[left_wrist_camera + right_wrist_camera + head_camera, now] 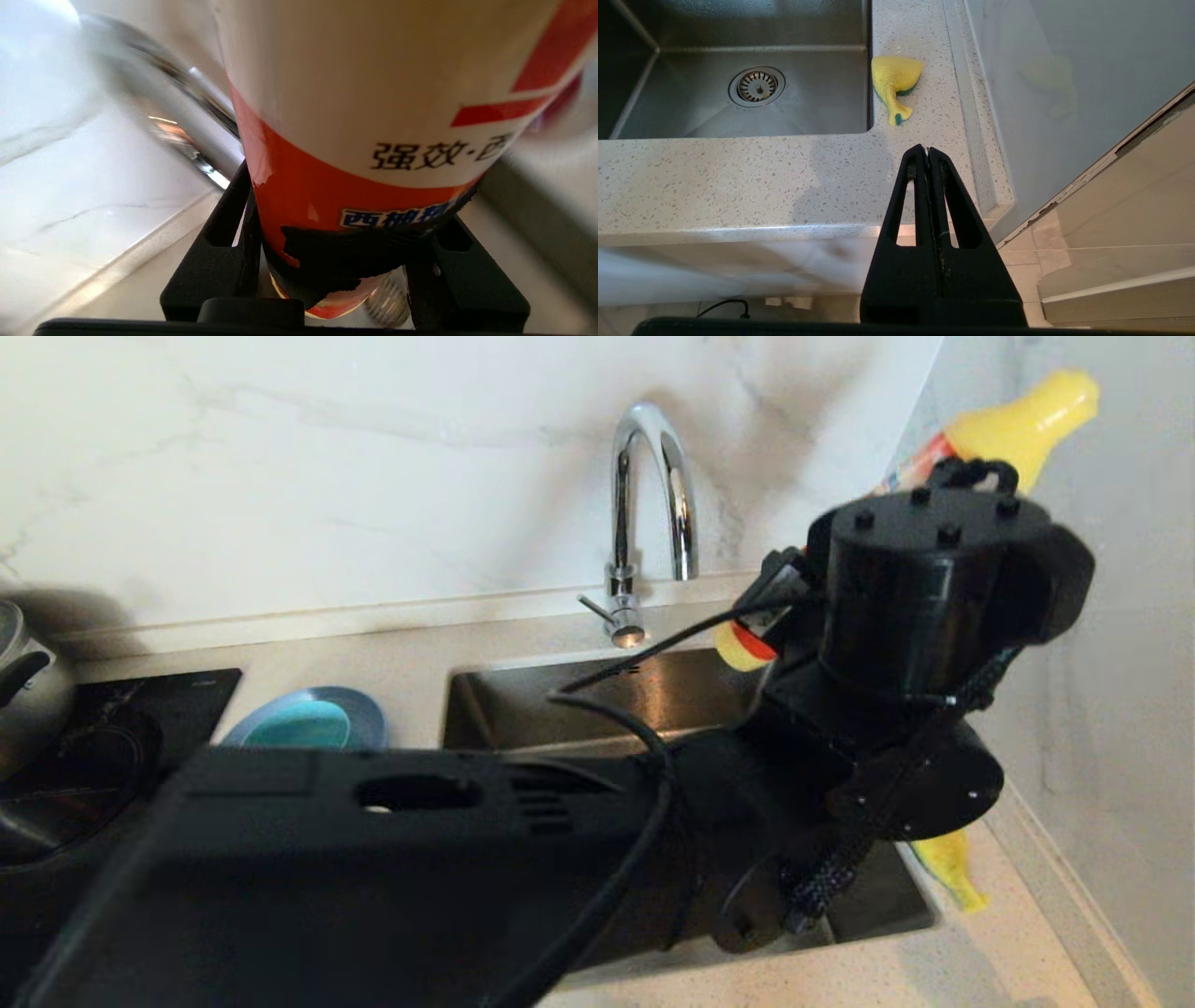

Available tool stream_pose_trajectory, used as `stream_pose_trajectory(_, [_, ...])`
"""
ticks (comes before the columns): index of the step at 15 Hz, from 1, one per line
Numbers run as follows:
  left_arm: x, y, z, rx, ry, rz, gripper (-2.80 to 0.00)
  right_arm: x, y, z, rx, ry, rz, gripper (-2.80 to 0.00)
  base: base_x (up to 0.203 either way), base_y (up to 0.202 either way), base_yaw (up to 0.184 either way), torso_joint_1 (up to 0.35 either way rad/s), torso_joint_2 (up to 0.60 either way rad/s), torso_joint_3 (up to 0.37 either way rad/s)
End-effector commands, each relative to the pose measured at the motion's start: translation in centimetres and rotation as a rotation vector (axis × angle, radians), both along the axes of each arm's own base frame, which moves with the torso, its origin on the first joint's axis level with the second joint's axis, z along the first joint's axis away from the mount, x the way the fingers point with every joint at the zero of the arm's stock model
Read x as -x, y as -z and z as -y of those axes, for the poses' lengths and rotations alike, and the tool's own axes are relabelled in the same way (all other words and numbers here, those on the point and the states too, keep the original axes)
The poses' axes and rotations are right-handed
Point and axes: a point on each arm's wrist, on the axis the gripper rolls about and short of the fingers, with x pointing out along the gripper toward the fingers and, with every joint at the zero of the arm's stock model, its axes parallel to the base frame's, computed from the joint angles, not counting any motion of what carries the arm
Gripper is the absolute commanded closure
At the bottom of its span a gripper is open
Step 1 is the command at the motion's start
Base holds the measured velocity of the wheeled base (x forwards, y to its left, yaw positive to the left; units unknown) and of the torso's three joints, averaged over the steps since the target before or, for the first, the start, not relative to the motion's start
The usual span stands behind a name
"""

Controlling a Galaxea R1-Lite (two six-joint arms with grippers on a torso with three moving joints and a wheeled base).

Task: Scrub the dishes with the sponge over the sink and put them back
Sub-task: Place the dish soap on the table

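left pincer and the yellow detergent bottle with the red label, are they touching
Touching. In the left wrist view the black fingers of the left pincer press both sides of the yellow, red-labelled detergent bottle.

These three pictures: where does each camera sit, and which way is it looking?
Head view: high on the robot, looking down at the sink; the left arm crosses it.
Left wrist view: behind the left gripper, facing the detergent bottle it grips.
Right wrist view: behind the shut right gripper, facing the countertop.
Shared: head and right wrist views both show the sink and sponge.
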Motion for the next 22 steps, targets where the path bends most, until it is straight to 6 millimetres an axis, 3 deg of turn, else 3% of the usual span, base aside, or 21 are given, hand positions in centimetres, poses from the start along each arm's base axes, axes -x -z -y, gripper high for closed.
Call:
stream_pose_trajectory(1, [1.5, -5.2, -3.1, 0.155, 0.024, 0.042, 0.0, 0.0, 0.0, 0.0, 0.0, -0.001, 0.001, 0.0, 0.0, 0.0, 0.0, 0.0, 0.0, 0.0])
stream_pose_trajectory(7, [4.9, -13.1, -10.3, 0.454, 0.155, 0.026, 0.0, 0.0, 0.0, 0.0, 0.0, -0.001, 0.001, 0.0, 0.0, 0.0, 0.0, 0.0, 0.0, 0.0])
stream_pose_trajectory(12, [6.7, -16.8, -15.6, 0.59, 0.178, 0.045, 0.0, 0.0, 0.0, 0.0, 0.0, -0.001, 0.001, 0.0, 0.0, 0.0, 0.0, 0.0, 0.0, 0.0])
stream_pose_trajectory(15, [6.5, -18.8, -20.9, 0.591, 0.093, 0.078, 0.0, 0.0, 0.0, 0.0, 0.0, -0.001, 0.001, 0.0, 0.0, 0.0, 0.0, 0.0, 0.0, 0.0])
stream_pose_trajectory(19, [4.6, -19.1, -29.1, 0.567, -0.075, 0.104, 0.0, 0.0, 0.0, 0.0, 0.0, -0.001, 0.001, 0.0, 0.0, 0.0, 0.0, 0.0, 0.0, 0.0])
stream_pose_trajectory(22, [2.4, -17.9, -34.5, 0.601, -0.233, 0.118, 0.0, 0.0, 0.0, 0.0, 0.0, -0.001, 0.001, 0.0, 0.0, 0.0, 0.0, 0.0, 0.0, 0.0])
